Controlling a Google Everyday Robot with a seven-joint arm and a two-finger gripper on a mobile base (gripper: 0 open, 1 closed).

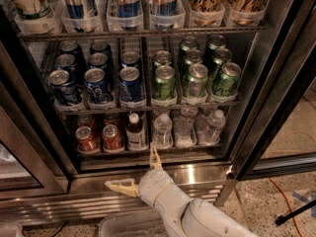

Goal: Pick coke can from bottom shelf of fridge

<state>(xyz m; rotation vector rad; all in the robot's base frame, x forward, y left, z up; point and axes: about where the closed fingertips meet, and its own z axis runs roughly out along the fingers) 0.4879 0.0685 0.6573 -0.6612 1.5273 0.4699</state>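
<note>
The fridge (276, 83) stands open with wire racks of drinks. On the bottom shelf (123, 152) two red coke cans (112, 137) stand at the left, next to a dark bottle and several small clear bottles. My gripper (136, 174) is open just in front of and below the shelf's edge. One cream finger (155, 158) points up toward the shelf and the other (120, 185) points left. It holds nothing. The red cans are up and to the left of it.
The rack above holds dark blue cans (96, 83) and green cans (192, 78). The top rack holds tall cans in clear trays. The steel sill (207, 174) lies under the gripper. An orange cable (289, 196) runs on the floor at right. A clear bin (123, 226) sits below.
</note>
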